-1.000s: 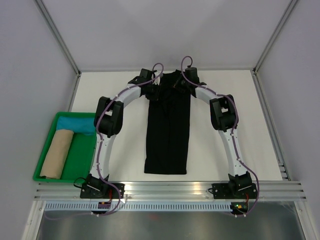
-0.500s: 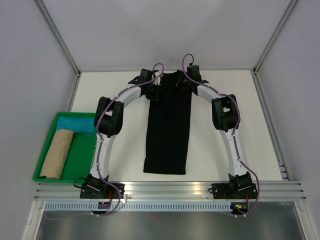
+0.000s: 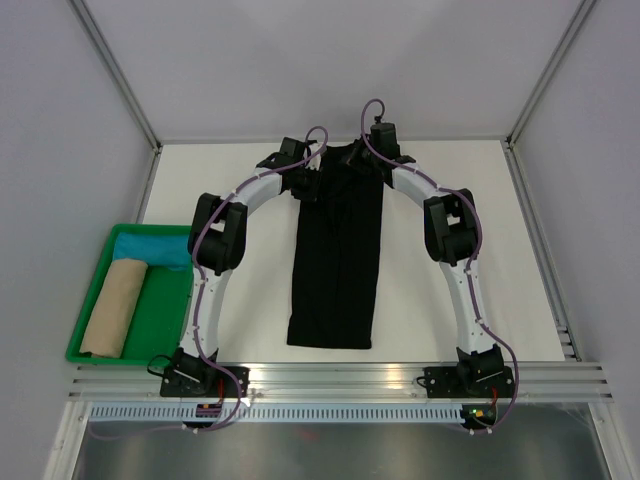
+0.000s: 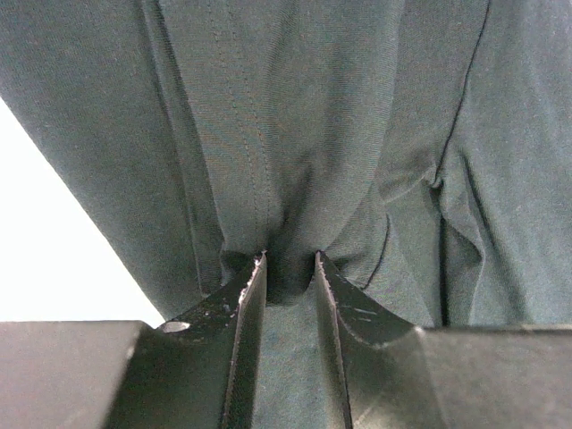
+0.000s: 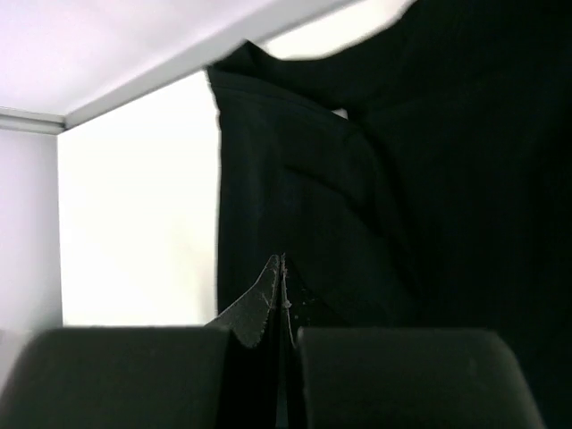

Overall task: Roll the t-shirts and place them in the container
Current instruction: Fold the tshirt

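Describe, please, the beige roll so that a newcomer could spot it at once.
At the white table's left edge, beside the left arm, sits a green tray. The beige roll lies along its left side. Its tan colour sets it apart: the teal cloth lies across the tray's far end, and the black t-shirt stretches down mid-table.

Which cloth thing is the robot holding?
The long black t-shirt: the left gripper pinches its far end, and the right gripper is shut on nothing above it. The beige cloth roll and teal cloth lie in the green tray.
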You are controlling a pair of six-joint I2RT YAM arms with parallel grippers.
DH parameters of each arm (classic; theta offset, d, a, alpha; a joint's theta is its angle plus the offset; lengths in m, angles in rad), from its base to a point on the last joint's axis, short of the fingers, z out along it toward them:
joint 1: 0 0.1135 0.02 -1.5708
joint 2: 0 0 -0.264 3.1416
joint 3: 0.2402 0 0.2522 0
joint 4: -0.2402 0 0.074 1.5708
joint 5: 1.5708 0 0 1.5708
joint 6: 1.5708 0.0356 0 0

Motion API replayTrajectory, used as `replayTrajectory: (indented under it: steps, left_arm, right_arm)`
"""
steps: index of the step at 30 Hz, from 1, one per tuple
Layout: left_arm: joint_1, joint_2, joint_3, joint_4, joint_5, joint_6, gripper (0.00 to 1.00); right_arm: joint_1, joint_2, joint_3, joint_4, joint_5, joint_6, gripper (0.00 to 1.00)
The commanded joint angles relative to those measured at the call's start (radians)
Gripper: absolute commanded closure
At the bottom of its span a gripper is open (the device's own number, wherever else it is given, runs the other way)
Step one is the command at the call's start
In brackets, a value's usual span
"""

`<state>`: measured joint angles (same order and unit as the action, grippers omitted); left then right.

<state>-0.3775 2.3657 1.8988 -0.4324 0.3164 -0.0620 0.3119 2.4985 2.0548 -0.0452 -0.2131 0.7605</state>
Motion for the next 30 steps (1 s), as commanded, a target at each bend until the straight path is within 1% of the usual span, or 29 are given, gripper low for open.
replayTrajectory:
  steps: [1, 5, 10, 12, 13, 16, 17, 18, 19, 20, 21, 22, 23, 24, 25, 26, 27, 28, 29, 30]
  left_arm:
    - [0.002, -0.054, -0.006, -0.009, 0.001, 0.042, 0.65]
    - [-0.003, -0.095, -0.014, -0.014, 0.013, 0.06, 0.64]
    - [-0.011, -0.175, -0.015, -0.029, 0.018, 0.126, 0.6]
    - [-0.012, -0.233, -0.017, -0.046, 0.026, 0.142, 0.56]
    - [-0.014, -0.258, -0.018, -0.054, 0.032, 0.146, 0.51]
    - [-0.018, -0.354, -0.021, -0.094, 0.035, 0.157, 0.42]
    - [-0.021, -0.377, -0.024, -0.104, 0.03, 0.162, 0.41]
    - [-0.023, -0.431, -0.027, -0.132, 0.033, 0.166, 0.4]
    - [-0.024, -0.459, -0.033, -0.143, 0.033, 0.171, 0.39]
    - [-0.027, -0.494, -0.056, -0.155, 0.032, 0.183, 0.39]
    - [-0.032, -0.555, -0.072, -0.176, 0.032, 0.189, 0.38]
    - [-0.035, -0.594, -0.09, -0.189, 0.035, 0.195, 0.37]
    - [-0.038, -0.63, -0.133, -0.199, 0.035, 0.206, 0.36]
    - [-0.044, -0.666, -0.157, -0.209, 0.039, 0.215, 0.34]
    - [-0.049, -0.75, -0.185, -0.235, 0.042, 0.226, 0.34]
    - [-0.052, -0.79, -0.245, -0.247, 0.039, 0.249, 0.33]
    - [-0.058, -0.842, -0.279, -0.261, 0.039, 0.263, 0.33]
    - [-0.06, -0.934, -0.312, -0.288, 0.041, 0.278, 0.32]
    - [-0.064, -0.992, -0.383, -0.305, 0.038, 0.315, 0.31]
    - [-0.064, -1.041, -0.42, -0.324, 0.038, 0.338, 0.3]
  right_arm:
    - [-0.011, 0.065, 0.021, -0.027, -0.012, 0.036, 1.0]
    - [-0.025, 0.102, 0.053, -0.099, -0.012, 0.013, 1.0]
    - [-0.036, 0.027, 0.047, -0.102, -0.014, -0.059, 1.0]
    - [-0.043, -0.033, 0.051, -0.102, -0.029, -0.09, 1.0]
    - [-0.045, -0.059, 0.051, -0.105, -0.032, -0.107, 1.0]
    - [-0.048, -0.185, 0.044, -0.159, -0.034, -0.206, 0.96]
    - [-0.048, -0.226, 0.009, -0.197, -0.035, -0.249, 0.94]
    - [-0.048, -0.322, -0.027, -0.205, -0.042, -0.272, 0.92]
    - [-0.048, -0.379, -0.126, -0.208, -0.04, -0.289, 0.86]
    - [-0.045, -0.438, -0.184, -0.203, -0.037, -0.308, 0.83]
    - [-0.045, -0.554, -0.243, -0.202, -0.023, -0.341, 0.76]
    - [-0.043, -0.611, -0.356, -0.205, -0.016, -0.349, 0.72]
    - [-0.043, -0.718, -0.41, -0.212, -0.012, -0.362, 0.69]
    - [-0.043, -0.769, -0.462, -0.223, 0.0, -0.378, 0.62]
    - [-0.04, -0.818, -0.561, -0.241, 0.007, -0.382, 0.6]
    - [-0.03, -0.867, -0.611, -0.249, 0.014, -0.385, 0.58]
    - [-0.022, -0.959, -0.66, -0.257, 0.012, -0.394, 0.55]
    - [-0.013, -1.001, -0.745, -0.268, 0.012, -0.398, 0.54]
    - [0.013, -1.079, -0.78, -0.298, 0.017, -0.406, 0.53]
    - [0.03, -1.113, -0.81, -0.323, 0.018, -0.417, 0.47]
